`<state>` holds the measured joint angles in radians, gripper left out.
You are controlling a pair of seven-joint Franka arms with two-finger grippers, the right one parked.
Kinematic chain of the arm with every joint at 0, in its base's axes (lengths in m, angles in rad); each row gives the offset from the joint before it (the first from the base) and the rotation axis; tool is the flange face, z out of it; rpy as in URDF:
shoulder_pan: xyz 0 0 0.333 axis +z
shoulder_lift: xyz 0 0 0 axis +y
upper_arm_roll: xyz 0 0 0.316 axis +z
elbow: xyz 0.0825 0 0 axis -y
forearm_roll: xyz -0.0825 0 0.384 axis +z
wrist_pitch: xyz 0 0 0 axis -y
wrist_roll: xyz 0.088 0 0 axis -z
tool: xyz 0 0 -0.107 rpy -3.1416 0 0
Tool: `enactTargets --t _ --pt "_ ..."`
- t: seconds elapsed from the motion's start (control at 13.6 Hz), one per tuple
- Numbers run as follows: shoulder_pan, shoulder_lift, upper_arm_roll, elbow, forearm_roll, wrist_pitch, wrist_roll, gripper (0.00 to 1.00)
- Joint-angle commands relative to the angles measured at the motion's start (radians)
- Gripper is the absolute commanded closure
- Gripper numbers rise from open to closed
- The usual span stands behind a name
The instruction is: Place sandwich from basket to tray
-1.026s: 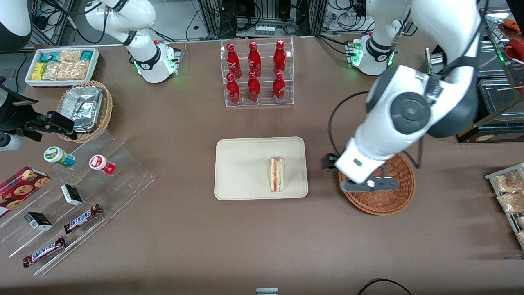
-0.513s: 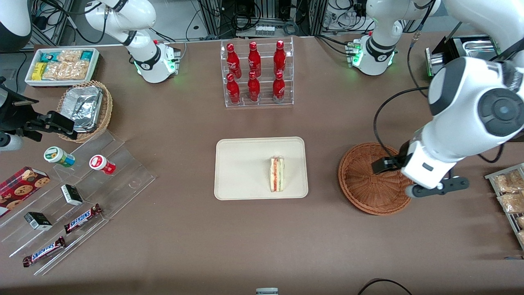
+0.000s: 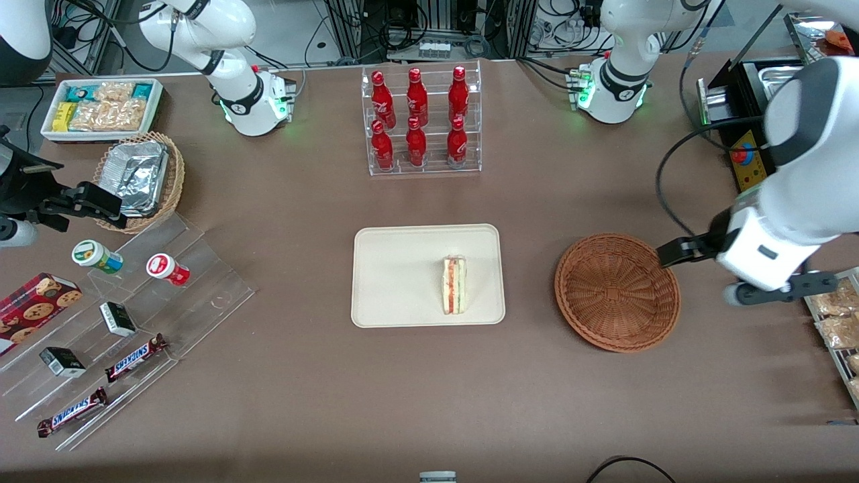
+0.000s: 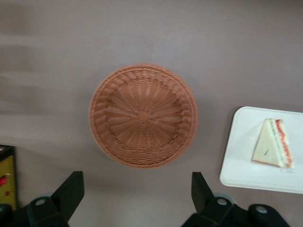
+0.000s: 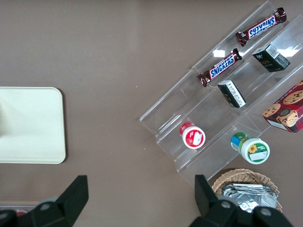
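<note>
The sandwich (image 3: 454, 284), a pale wedge with red and green filling at its edge, lies on the cream-white tray (image 3: 396, 275) at mid-table. The round reddish-brown wicker basket (image 3: 617, 292) stands beside the tray, toward the working arm's end, with nothing in it. My left gripper (image 3: 778, 290) hangs high above the table just past the basket's rim, toward the working arm's end. It is open and holds nothing. The left wrist view looks down on the basket (image 4: 143, 116), the sandwich (image 4: 272, 149) and the tray (image 4: 241, 161), with the gripper (image 4: 137, 194) spread wide.
A clear rack of red bottles (image 3: 421, 121) stands farther from the camera than the tray. Toward the parked arm's end are an acrylic stand with snacks (image 3: 127, 315), a tan basket of foil trays (image 3: 137, 178) and a white snack bin (image 3: 100, 107). Snack packets (image 3: 835, 315) lie beside my gripper.
My left arm has swung from above the basket toward the working arm's end, uncovering the whole basket. The sandwich has stayed put on the tray.
</note>
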<state>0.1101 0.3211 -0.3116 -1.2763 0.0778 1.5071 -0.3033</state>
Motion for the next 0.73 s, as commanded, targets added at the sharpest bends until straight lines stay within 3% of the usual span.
enactTargets --t 0.0,0.29,0.66 --pt "0.048 -0.072 -0.004 -0.041 0.010 -0.027 0.146 0.00" --pt "0.042 -0.141 0.049 -0.127 0.007 -0.097 0.288 0.00" --pt "0.008 -0.185 0.111 -0.184 0.005 -0.096 0.285 0.00"
